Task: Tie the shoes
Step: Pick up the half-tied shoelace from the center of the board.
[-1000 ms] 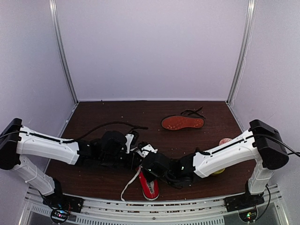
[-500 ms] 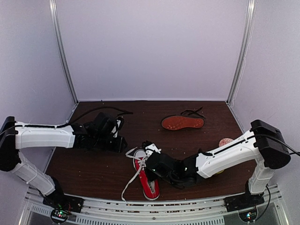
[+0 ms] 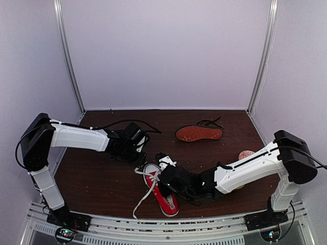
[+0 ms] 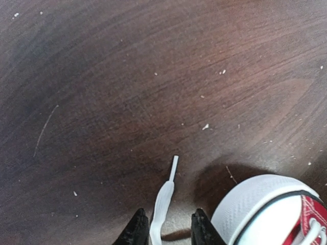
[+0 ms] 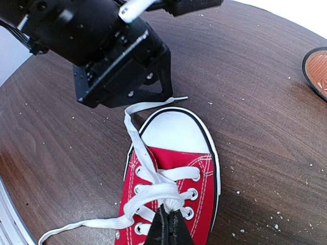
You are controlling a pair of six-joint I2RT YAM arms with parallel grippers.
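The red sneaker (image 3: 162, 193) stands on the table near the front, its white toe cap (image 5: 176, 130) pointing toward the back of the table. My right gripper (image 5: 168, 213) is shut on the white laces where they cross over the tongue (image 3: 164, 179). One lace end (image 4: 164, 201) runs past the toe cap and lies on the wood between the open fingers of my left gripper (image 4: 169, 232), which hovers just beyond the toe (image 3: 139, 155). The other lace end (image 3: 143, 199) trails toward the front edge. The black shoe (image 3: 199, 133) lies at the back right, reddish-brown sole up.
A black cable (image 3: 120, 122) loops across the back left of the table. A pinkish object (image 3: 246, 153) and a yellow-green one (image 3: 238, 187) sit behind my right arm. White walls enclose the table, and a metal rail (image 3: 163, 224) runs along the front.
My left gripper let go over the sneaker, swung back left, then returned to just past the toe with its jaws opened. The sneaker's toe has turned to the left. My right gripper kept its hold.
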